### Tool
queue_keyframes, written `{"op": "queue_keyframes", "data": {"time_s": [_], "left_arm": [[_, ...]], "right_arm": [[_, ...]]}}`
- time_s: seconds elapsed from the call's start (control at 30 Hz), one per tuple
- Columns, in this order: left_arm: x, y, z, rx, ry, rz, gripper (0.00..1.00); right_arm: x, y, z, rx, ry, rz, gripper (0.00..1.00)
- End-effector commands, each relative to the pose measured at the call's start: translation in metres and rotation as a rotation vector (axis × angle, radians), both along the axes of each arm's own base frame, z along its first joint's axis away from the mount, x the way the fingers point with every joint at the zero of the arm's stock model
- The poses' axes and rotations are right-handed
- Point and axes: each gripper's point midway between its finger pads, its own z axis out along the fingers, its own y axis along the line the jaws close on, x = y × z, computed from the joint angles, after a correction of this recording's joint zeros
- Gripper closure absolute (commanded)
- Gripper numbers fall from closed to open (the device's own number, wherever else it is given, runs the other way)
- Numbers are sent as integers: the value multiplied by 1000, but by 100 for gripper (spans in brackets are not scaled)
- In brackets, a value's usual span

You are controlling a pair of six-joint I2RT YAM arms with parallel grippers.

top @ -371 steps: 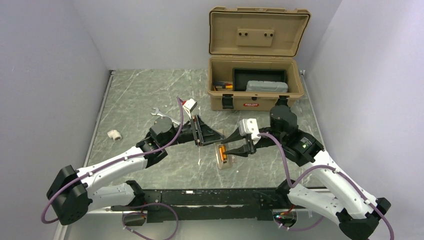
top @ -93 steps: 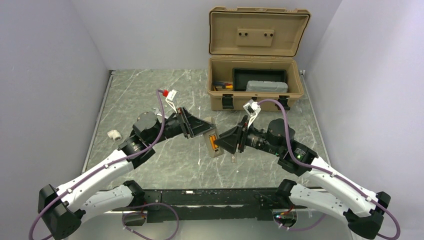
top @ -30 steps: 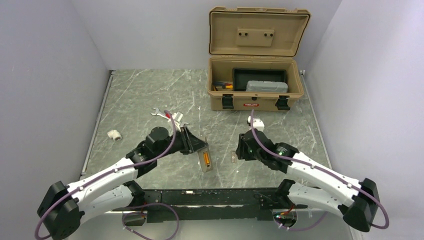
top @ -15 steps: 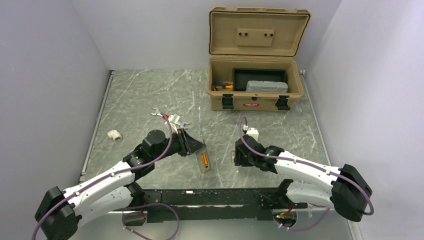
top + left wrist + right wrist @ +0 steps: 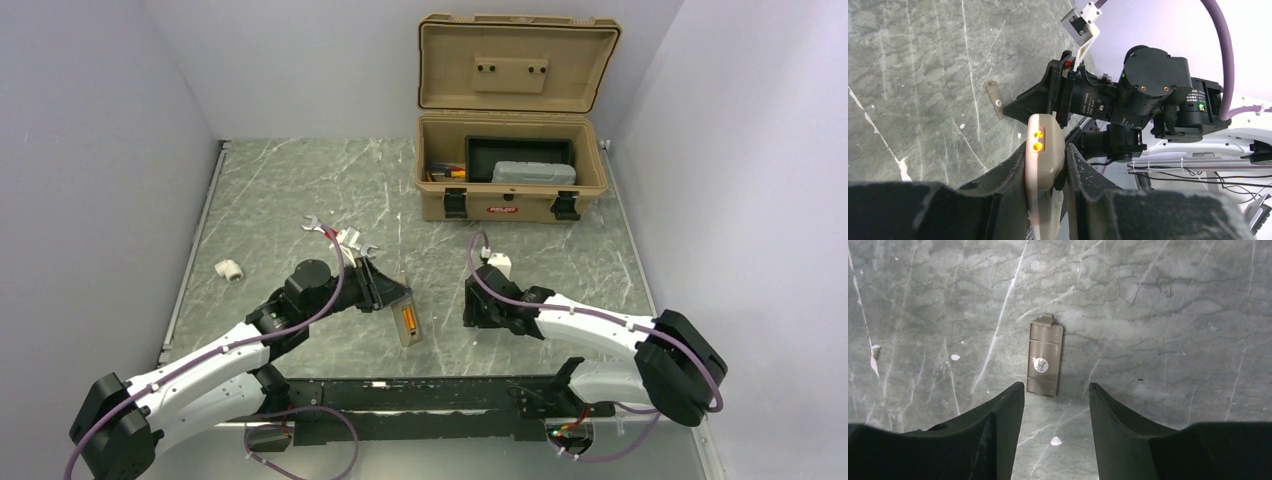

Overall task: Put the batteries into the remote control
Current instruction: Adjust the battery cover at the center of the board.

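Room-wise we've got plenty: the marble table (image 5: 300, 190) is mostly bare through the middle and the upper left of the overhead frame. The wrench (image 5: 322, 229) lies just above the left arm, and the white fitting (image 5: 229, 269) sits near the table's left edge.

The left gripper (image 5: 390, 298) is clamped on the remote control (image 5: 412, 338), low in the centre of the overhead shot, held off the table with the bay side facing up. The batteries (image 5: 409, 319) show as an orange strip inside that bay. From the left wrist we only catch their two glowing orange ends at the remote's tip.

The right gripper (image 5: 1056, 386) is half open and pinching nothing. In its own view the battery cover (image 5: 1044, 358) lies flat on the marble, with its near end just at the gap between the fingers (image 5: 998, 425). We can't tell if they touch it.

Hard to see: in the overhead view the right gripper hides the cover completely, and the fingers cut off the remote's lower half in the left wrist view.

The toolbox (image 5: 512, 205) at the top right stands open with its lid upright. Inside are a dark tray (image 5: 515, 152), a grey case (image 5: 535, 173) and some orange-and-yellow bits on the left that are too small to name.
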Motion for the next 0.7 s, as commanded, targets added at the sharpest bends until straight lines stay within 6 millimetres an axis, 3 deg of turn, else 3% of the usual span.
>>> {"op": "queue_keyframes", "data": {"time_s": [0.0, 0.4, 0.67], "left_arm": [[2, -3, 18, -45, -53, 0, 100], [4, -3, 19, -43, -56, 3, 100], [4, -3, 16, -41, -52, 3, 100]], "right_arm": [[13, 9, 6, 29, -35, 8, 47], [16, 15, -4, 17, -5, 35, 50], [11, 11, -11, -7, 21, 43, 59]]}}
